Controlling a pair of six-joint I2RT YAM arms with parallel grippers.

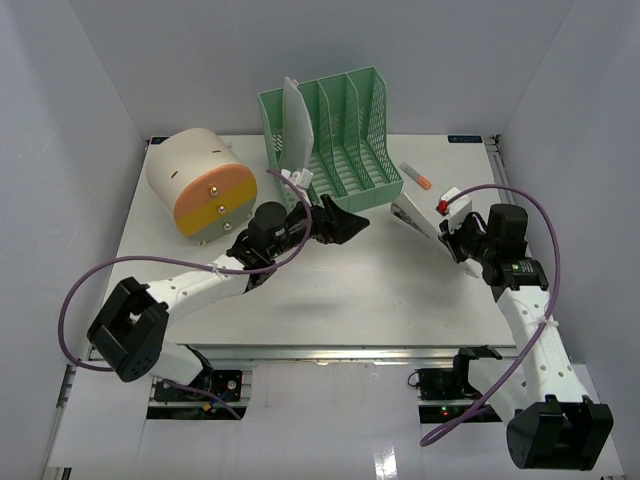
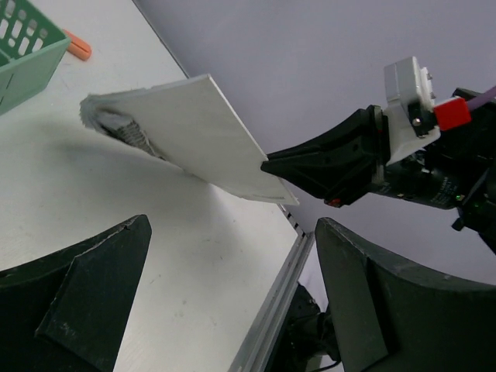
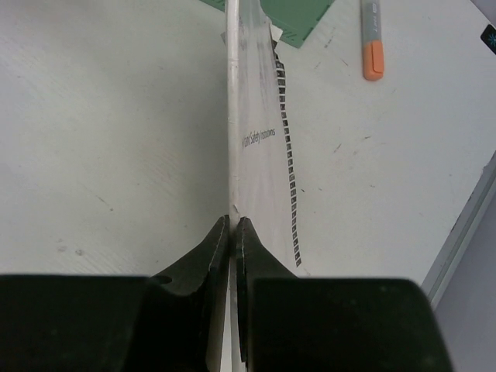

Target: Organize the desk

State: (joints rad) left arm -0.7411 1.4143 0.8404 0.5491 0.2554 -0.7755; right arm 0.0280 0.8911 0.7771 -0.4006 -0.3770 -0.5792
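Right tool (image 3: 233,225): pressed together, pinching the near edge of a thin white paper booklet (image 3: 260,139), and that's a slim bite partway along the edge!
Left tool (image 2: 232,229): spread wide with nothing between its fingers, hovering high and facing the booklet.
Counter (image 1: 330,290): the big flat white tabletop lies under both arms. It carries a green mesh file rack (image 1: 345,130) at the back, a cream round drawer unit with orange and yellow fronts (image 1: 200,185) at back left, and a grey marker with an orange cap (image 3: 373,39) just right of the rack.
Step in hand: by my read, this booklet is headed for a rack slot, to join the white booklet (image 1: 296,125) already leaning in the leftmost one.
Doing it well: an edge grip lets the pages sag, so lift slowly. Turn the booklet upright before the rack and enter the slot edge first, clear of the mesh dividers. The free tool could steady the drooping end.
Left wrist view: it alone shows the booklet tilted, far end low and pages fanning. Whether that end touches the counter I cannot tell.
Right wrist view: it alone shows the booklet edge-on, with the printed line and dotted margin.
Top view: it alone shows the rack's slots and both arms.
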